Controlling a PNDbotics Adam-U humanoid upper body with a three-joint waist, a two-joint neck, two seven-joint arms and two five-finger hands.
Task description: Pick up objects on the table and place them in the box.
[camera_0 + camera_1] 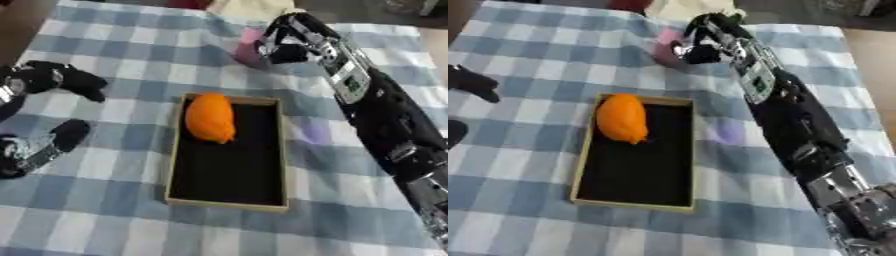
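A shallow rectangular box [229, 201], with thin tan walls and a flat matte black floor, lies on a table covered by a blue, grey and white checked cloth [114, 210] of soft woven look. Inside the box, against its far left corner, rests an orange object [210, 117], smooth, rounded and elongated like an egg, with its narrower end pointing toward the near side; the remainder of the black floor is bare. Beyond the far right corner of the box, well apart from it, a small pink object [664, 38] with a squarish outline sits on the cloth, and the right hand [702, 44], black with silver joints, is at it with fingers curled down around it; whether it is lifted off the cloth cannot be told. The right arm [385, 120] runs past the right side of the box, its glossy black shells and silver fittings ending at the lower right. To the left of the box, well apart, the left hand [48, 80] hangs over the cloth, its dark fingers relaxed and spread, holding nothing.
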